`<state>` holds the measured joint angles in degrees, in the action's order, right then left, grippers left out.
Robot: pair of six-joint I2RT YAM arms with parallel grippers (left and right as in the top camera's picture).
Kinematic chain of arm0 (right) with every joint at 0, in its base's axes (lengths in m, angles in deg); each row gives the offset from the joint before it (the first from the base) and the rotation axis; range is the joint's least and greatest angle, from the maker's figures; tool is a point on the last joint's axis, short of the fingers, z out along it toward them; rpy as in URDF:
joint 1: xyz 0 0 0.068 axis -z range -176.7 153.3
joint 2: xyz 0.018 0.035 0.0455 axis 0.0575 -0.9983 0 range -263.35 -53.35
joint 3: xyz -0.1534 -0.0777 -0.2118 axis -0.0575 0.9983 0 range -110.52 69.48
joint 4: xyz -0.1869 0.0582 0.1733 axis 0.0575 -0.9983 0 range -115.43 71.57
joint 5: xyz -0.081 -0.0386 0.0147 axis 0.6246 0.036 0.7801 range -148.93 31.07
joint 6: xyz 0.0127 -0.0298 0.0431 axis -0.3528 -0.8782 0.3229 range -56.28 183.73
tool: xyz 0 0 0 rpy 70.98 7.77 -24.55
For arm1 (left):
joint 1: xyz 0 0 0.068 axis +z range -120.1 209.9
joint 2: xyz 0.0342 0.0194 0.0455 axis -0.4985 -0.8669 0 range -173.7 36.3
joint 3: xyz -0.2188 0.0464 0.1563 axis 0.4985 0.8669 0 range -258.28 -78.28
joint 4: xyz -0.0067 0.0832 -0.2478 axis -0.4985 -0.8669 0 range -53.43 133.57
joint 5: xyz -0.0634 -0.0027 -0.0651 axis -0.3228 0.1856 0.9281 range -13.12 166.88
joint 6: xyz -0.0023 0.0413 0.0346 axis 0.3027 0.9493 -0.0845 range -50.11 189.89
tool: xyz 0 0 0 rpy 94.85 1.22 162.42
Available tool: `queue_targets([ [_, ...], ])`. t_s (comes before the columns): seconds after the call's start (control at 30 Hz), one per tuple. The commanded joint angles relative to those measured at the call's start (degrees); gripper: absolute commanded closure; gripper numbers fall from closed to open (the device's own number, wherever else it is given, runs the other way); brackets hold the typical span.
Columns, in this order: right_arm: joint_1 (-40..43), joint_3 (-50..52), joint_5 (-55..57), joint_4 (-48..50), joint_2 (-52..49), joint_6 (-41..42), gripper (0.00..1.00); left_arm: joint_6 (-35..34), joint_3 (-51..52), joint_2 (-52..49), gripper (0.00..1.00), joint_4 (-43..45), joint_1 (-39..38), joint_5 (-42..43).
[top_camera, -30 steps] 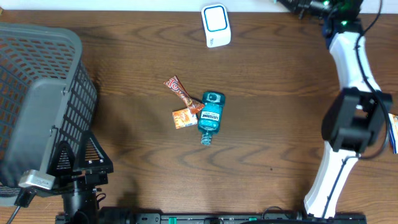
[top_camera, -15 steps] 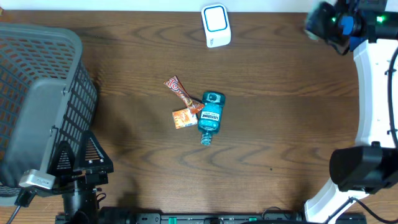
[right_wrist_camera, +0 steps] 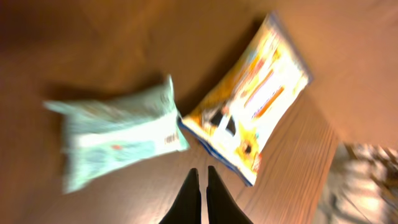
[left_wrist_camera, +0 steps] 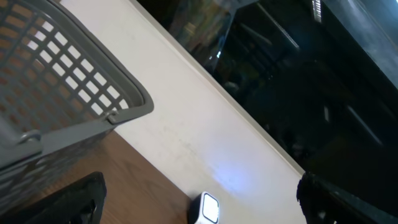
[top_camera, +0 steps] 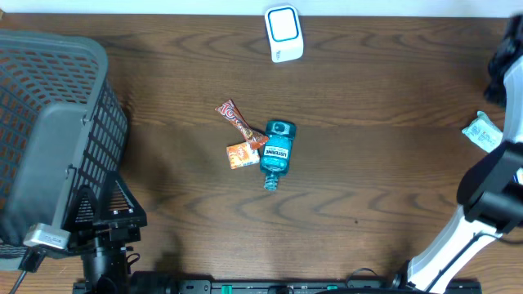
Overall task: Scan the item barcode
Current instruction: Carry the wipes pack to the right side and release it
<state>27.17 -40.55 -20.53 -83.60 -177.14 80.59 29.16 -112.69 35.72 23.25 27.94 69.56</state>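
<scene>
Over the brown wooden table (top_camera: 368, 163), poised right pincer (right_wrist_camera: 200, 186) clenched above pale-green soft packet (right_wrist_camera: 118, 134) and yellow printed pouch (right_wrist_camera: 255, 112); held left pincer (left_wrist_camera: 199, 183) splayed.

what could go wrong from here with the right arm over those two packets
1. The right gripper is shut, right above where the green packet and the yellow packet meet. Coming down like this, it would likely shove them rather than grasp one.
2. The packets appear to touch, so a grasp might catch both.
3. The yellow packet lies close to the edge of the table and could be nudged off.
</scene>
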Motion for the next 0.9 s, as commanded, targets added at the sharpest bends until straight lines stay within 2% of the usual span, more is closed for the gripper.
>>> queue_targets([
  [0.0,2.23,2.45,-2.32,-0.28,-4.39,-0.61,0.99,-0.52,0.35,0.42,0.02,0.24,-0.11,-1.33],
  [0.2,3.04,2.62,-5.75,-0.42,-5.35,-0.63,0.99,-0.52,1.75,0.39,0.02,0.22,-0.11,-1.33],
  [0.43,0.92,2.1,-7.58,-0.5,2.21,0.17,0.99,-0.52,1.97,0.42,0.02,1.95,-0.11,-1.57],
  [0.53,0.0,2.1,-13.99,-0.42,6.95,1.62,0.99,-0.52,1.97,0.39,0.02,3.02,-0.11,-4.33],
  [0.67,-1.2,2.1,-28.24,-0.79,13.64,3.58,0.99,-0.52,2.43,0.39,0.02,2.99,-0.11,-4.5],
  [0.7,-1.6,2.1,-31.98,-1.25,15.23,4.13,0.97,-0.52,2.67,0.39,0.02,2.99,-0.11,-4.31],
  [0.73,-2.16,2.1,-36.59,-1.97,16.94,4.33,0.9,-0.52,2.99,0.39,0.02,2.99,-0.11,-4.33],
  [0.77,-2.71,2.1,-40.11,-2.45,18.05,4.31,0.78,-0.52,3.34,0.39,0.02,3.02,-0.11,-4.33],
  [0.83,-4.48,2.1,-48.59,-4.22,20.55,4.31,0.63,-0.52,4.09,0.39,0.02,3.02,-0.11,-4.33],
  [0.87,-5.57,2.1,-51.84,-5.27,21.4,4.31,0.6,-0.52,4.33,0.39,0.02,3.02,-0.11,-4.33],
])
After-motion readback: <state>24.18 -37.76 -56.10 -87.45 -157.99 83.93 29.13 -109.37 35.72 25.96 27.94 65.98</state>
